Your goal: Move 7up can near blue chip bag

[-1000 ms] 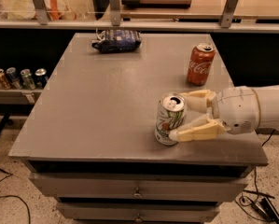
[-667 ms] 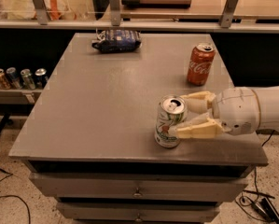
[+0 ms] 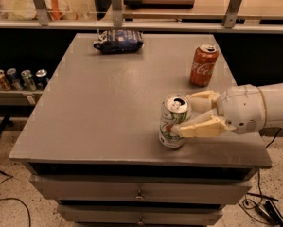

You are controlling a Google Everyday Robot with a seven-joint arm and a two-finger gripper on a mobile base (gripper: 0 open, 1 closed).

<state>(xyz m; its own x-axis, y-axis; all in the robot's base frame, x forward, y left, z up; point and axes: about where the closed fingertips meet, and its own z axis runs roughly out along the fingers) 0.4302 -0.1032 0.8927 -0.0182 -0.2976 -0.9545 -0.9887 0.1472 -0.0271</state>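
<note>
The 7up can (image 3: 172,126), silver-white with green lettering, stands upright near the front right of the grey table (image 3: 108,108). My gripper (image 3: 181,114) reaches in from the right. Its two beige fingers (image 3: 200,127) sit on either side of the can and touch it, and the can rests on the table. The blue chip bag (image 3: 119,40), dark navy and crinkled, lies flat at the far edge of the table, left of centre and well away from the can.
An orange-red Coca-Cola can (image 3: 203,65) stands behind the gripper at the right. Several cans (image 3: 18,78) line a low shelf to the left. A railing with metal posts (image 3: 116,6) runs behind the table. Drawers (image 3: 138,193) sit under the table top.
</note>
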